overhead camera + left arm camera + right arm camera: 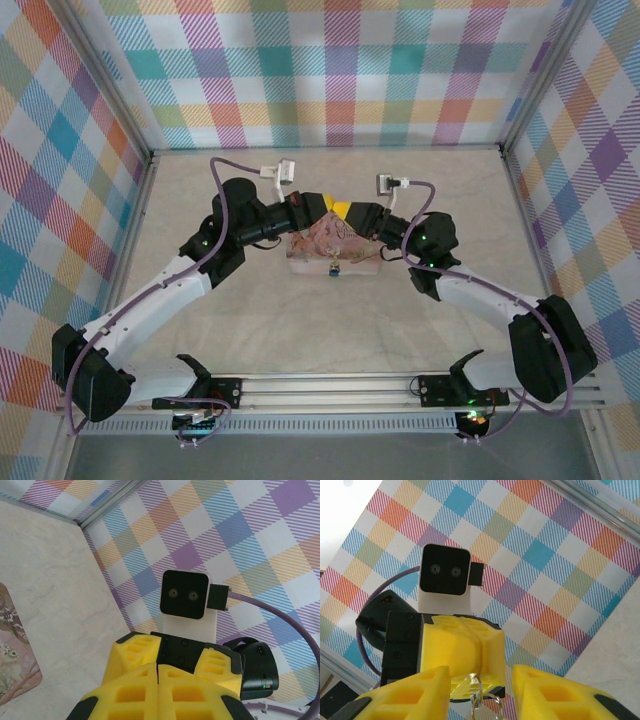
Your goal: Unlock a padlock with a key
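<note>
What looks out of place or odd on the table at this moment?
Nothing looks spilled or damaged. The padlock sits at the near edge of the pink tin. One oddity: a thin silvery ring dangles in the gap between the right fingers, which stand apart and do not grip it.

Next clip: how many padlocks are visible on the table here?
1. The padlock sits at the near edge of the pink floral tin in the top view. Part of the tin is covered from above, so another could be hidden.
</note>
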Controlling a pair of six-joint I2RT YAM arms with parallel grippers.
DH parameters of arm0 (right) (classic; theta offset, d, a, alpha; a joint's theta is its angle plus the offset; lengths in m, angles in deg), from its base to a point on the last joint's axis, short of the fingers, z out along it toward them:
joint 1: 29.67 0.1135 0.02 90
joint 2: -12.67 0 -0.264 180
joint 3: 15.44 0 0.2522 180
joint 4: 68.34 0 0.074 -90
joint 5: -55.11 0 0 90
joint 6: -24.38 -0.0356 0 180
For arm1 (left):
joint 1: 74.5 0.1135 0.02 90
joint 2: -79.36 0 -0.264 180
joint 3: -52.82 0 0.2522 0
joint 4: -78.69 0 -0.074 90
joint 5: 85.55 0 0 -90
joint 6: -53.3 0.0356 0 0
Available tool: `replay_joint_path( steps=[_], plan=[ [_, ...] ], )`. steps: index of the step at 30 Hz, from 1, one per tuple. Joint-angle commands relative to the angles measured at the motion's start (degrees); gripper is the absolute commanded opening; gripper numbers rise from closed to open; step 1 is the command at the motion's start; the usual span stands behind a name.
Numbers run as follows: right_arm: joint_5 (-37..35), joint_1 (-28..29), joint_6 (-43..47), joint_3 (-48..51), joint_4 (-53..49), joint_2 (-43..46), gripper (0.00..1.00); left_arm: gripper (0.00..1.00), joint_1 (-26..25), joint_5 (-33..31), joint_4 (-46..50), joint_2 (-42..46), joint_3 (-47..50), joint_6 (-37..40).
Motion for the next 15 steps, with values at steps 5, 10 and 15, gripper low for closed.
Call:
replay_joint_path(
  steps=[5, 10, 15],
  plan=[
    [0.99, 0.42, -0.45, -1.32, 4.06, -0.52, 0.29, 0.0, -0.93, -0.27, -3.47, 0.13, 1.1, -0.21],
    [1.26, 0.42, -0.55, -1.17, 4.02, -0.69, 0.22, 0.0, -0.94, -0.71, -3.91, 0.55, 1.46, -0.6],
    [1.27, 0.68, -0.37, -1.12, 3.64, -1.18, 0.17, 0.0, -0.94, -1.21, -4.3, 0.64, 1.7, -0.85]
  ],
)
